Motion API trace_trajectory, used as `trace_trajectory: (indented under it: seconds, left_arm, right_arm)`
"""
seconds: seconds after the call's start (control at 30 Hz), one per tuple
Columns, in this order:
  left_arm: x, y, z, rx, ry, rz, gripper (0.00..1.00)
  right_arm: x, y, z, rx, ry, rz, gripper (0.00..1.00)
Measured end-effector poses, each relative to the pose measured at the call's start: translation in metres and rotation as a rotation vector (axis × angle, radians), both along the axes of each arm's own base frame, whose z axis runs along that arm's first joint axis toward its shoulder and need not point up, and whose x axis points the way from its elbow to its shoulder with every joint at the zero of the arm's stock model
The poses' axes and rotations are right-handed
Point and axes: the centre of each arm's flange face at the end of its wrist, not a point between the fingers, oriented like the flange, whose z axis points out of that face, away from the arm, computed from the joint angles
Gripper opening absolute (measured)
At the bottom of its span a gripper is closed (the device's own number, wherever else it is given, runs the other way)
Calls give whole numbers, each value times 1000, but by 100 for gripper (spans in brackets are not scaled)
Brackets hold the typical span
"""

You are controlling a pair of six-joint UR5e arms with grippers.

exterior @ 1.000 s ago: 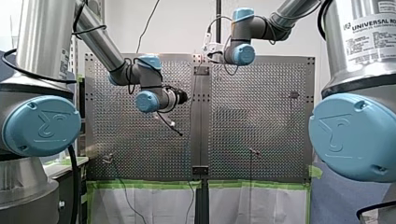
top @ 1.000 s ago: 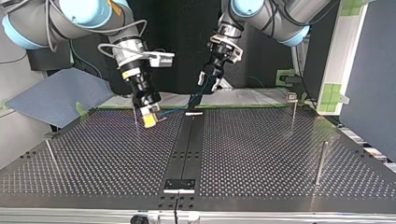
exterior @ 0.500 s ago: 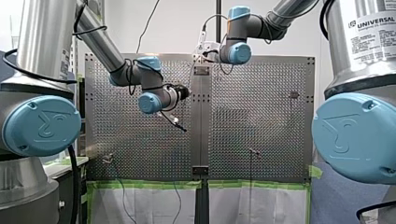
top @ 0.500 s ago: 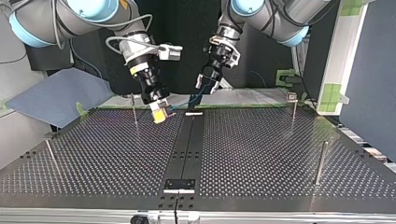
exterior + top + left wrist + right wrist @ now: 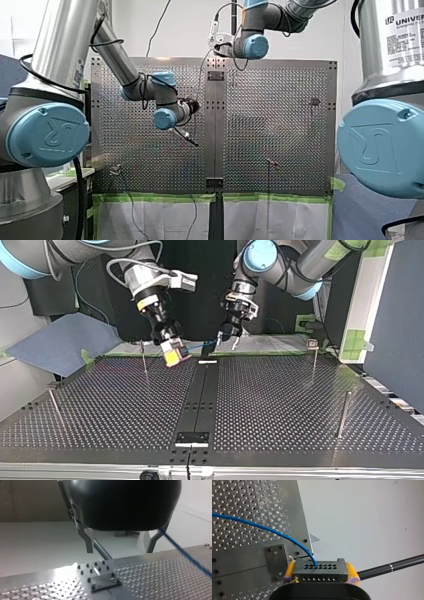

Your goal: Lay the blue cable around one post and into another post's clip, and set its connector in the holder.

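Observation:
In the right wrist view my right gripper (image 5: 320, 576) is shut with its yellow pads on a black connector (image 5: 320, 569). The blue cable (image 5: 262, 528) arcs out of the connector over the perforated table. In the top view my right gripper (image 5: 171, 354) hangs above the table's far edge, and the blue cable (image 5: 202, 346) runs across to my left gripper (image 5: 227, 336). In the left wrist view my left gripper (image 5: 120, 547) is open with bare metal fingers (image 5: 87, 541). The cable (image 5: 185, 555) passes just outside one finger. Nothing sits between the fingers.
Thin posts stand on the table at the top view's left (image 5: 144, 357), far left (image 5: 54, 405) and right (image 5: 344, 412). A post with a clip (image 5: 313, 345) is at the far right. Small plates (image 5: 191, 438) sit on the centre strip. A grey sheet (image 5: 60, 347) lies off the table.
My right gripper has carried the connector toward the top view's centre and tilted. My left gripper has dropped slightly toward the table's far edge. Both keep their states.

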Motion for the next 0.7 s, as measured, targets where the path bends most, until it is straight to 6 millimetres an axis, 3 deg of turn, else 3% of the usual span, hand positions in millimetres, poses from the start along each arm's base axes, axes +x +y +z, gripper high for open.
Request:
trace_trajectory:
  seconds: [0.3,0.53,0.7]
  left_arm:
    - [24,31,24,57,-12,170,98]
    - [33,76,50,115,-4,340,98]
    - [27,109,56,167,28,453,98]
  right_arm:
    - [-11,0,-10,39,28,-20,0]
    - [-21,-8,-32,53,14,-52,0]
    - [-25,-12,-38,49,-2,-70,0]
